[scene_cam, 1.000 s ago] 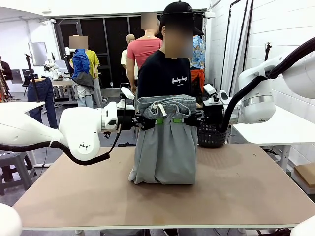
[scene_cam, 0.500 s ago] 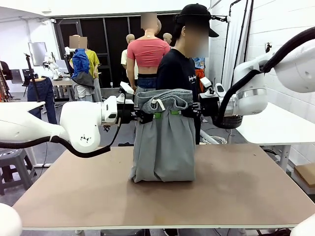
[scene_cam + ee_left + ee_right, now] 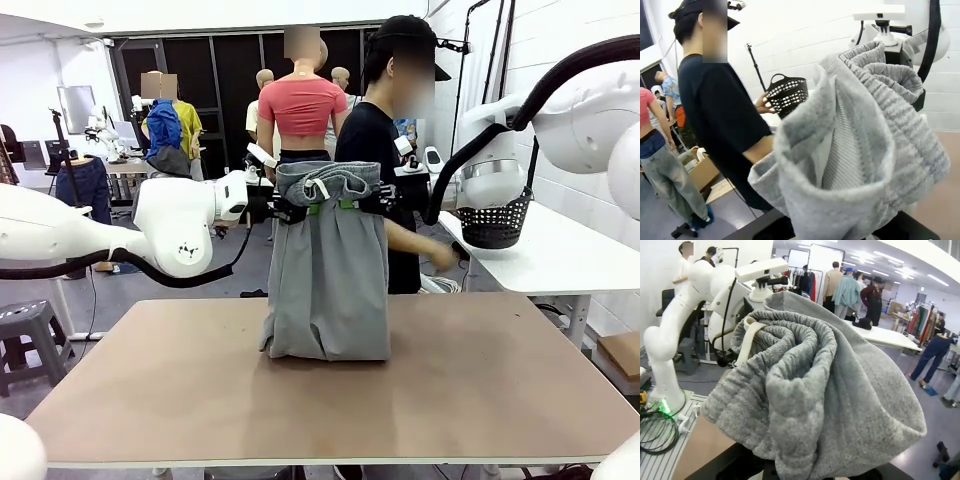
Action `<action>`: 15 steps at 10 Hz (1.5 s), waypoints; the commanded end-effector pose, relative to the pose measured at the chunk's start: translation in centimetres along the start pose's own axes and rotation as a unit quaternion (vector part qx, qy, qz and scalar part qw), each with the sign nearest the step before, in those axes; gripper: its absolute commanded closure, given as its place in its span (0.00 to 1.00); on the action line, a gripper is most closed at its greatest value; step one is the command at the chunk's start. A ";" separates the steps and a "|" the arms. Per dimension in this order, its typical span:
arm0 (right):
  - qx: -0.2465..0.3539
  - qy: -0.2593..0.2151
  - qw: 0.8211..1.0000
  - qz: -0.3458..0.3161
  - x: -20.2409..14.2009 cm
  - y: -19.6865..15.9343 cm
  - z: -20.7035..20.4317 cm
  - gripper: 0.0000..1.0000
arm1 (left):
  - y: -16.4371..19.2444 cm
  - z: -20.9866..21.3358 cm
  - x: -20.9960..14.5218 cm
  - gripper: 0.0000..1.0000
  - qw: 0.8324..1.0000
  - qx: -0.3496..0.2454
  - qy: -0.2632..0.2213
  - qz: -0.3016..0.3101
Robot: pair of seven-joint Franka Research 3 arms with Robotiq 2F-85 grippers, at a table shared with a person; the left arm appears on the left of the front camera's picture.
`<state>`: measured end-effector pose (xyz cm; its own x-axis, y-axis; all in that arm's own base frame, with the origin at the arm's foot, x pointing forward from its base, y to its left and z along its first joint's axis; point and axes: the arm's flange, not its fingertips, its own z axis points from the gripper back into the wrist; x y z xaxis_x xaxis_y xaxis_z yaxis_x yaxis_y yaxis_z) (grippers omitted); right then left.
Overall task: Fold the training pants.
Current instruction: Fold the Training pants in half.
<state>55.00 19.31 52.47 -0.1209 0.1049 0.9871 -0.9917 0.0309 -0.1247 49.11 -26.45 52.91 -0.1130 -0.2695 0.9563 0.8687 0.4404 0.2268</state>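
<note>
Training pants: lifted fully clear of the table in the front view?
No. The training pants hang from both grippers at the waistband, and their lower end bunches on the table.

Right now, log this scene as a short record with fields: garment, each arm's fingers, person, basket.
garment: training pants, hanging upright from the waistband, bottom folds resting on the table
left gripper: fingers shut on the waistband's left side
right gripper: fingers shut on the waistband's right side
person: standing behind the pants, side-on, one hand reaching towards the side table
black mesh basket: held by the person just above the white side table to the right
</note>
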 end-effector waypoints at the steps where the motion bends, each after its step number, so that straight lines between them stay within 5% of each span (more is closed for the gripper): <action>1: 0.007 -0.002 1.000 -0.003 0.0 1.1 0.2 1.00 | -1.0 0.5 -0.2 1.00 1.000 -0.012 -0.006 0.004; 5: 0.002 0.000 1.000 -0.004 -0.4 0.2 0.0 1.00 | -0.7 0.1 -0.4 1.00 1.000 -0.010 -0.002 0.007; 8: 0.000 0.010 1.000 0.011 1.6 -5.5 -0.1 1.00 | 3.5 -2.6 0.7 1.00 1.000 0.003 -0.010 -0.016; 13: -0.049 0.038 0.966 0.250 7.1 -8.3 -1.0 1.00 | 4.8 -4.2 4.2 1.00 0.985 0.116 0.040 -0.121; 15: -0.046 0.044 0.962 0.266 6.0 -8.1 -1.1 1.00 | 5.1 -4.5 4.4 1.00 0.981 0.130 0.057 -0.129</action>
<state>62.42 21.02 60.26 -0.5936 0.2072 0.7777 -0.7895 0.0376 -0.6126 54.56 -27.71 58.83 -0.3131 -0.4557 0.8333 0.6779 0.5073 0.5321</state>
